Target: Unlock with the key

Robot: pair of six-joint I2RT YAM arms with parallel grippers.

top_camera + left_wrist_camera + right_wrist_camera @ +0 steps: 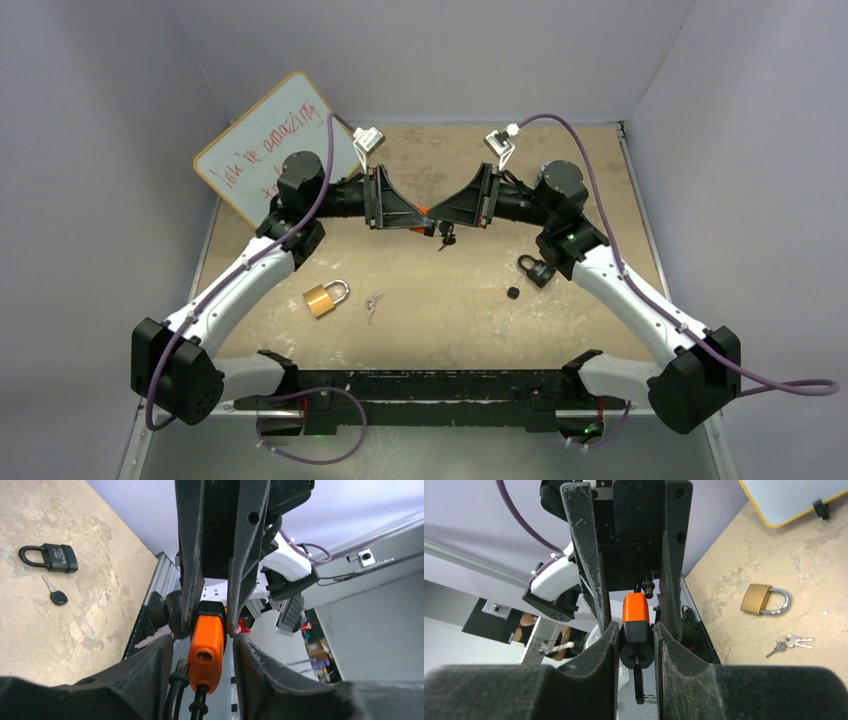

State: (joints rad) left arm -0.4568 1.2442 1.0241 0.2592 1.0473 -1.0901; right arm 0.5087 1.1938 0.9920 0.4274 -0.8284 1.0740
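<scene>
Orange padlock is held mid-air above the centre of the counter. The left gripper, fingers narrowly parted, flanks its body with slim gaps. The right gripper clamps its black end, with a key dangling beneath.
</scene>
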